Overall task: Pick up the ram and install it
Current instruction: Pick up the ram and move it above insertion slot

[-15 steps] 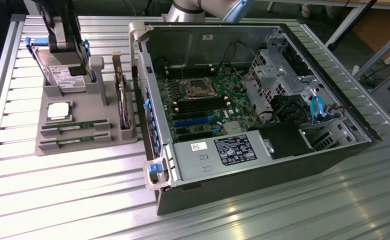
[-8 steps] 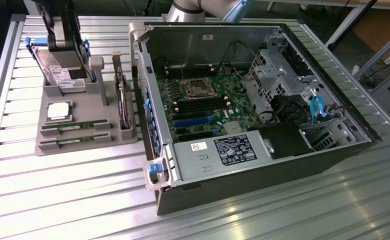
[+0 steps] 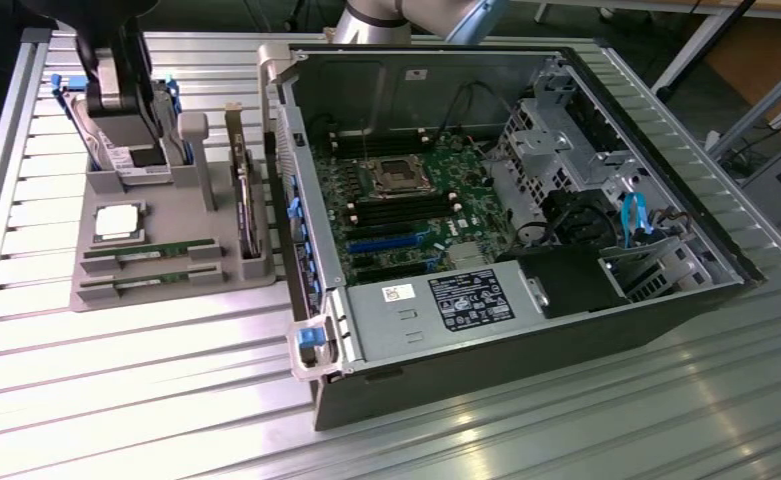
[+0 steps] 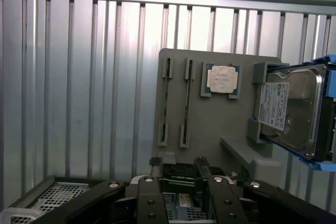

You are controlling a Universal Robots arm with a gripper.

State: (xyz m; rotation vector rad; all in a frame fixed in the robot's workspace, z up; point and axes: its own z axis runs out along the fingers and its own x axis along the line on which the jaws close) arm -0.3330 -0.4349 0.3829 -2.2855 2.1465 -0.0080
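gripper jaws stand wide apart with nothing between them, near the grey tray. the ram stands on edge in its slot, which i reckon leaves its top edge free to pinch. its long axis runs parallel to the twin stick, pointing toward the computer case
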